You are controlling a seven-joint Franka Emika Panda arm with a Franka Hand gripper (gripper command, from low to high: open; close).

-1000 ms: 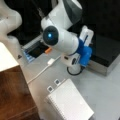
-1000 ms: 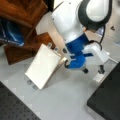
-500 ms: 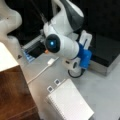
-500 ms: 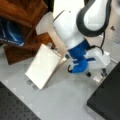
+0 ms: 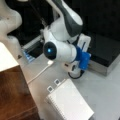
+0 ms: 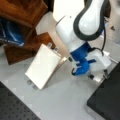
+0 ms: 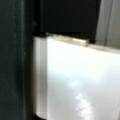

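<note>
The arm (image 5: pixel 66 22) wears glossy white plastic shells with a dark grey band; the tool (image 6: pixel 82 67) looks like blue matt plastic. The notebook (image 6: pixel 43 66) shows a smooth pale paper cover (wire-bound along one edge). The tabletop (image 6: pixel 62 100) is matt grey, the cabinet (image 5: pixel 13 97) polished brown wood.

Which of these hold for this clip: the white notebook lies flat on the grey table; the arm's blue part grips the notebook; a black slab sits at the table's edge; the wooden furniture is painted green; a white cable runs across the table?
1. The white notebook lies flat on the grey table. True.
2. The arm's blue part grips the notebook. False: in both front views it is apart from the notebook, above the table beside it.
3. A black slab sits at the table's edge. True.
4. The wooden furniture is painted green. False: it is brown.
5. A white cable runs across the table. True.
</note>
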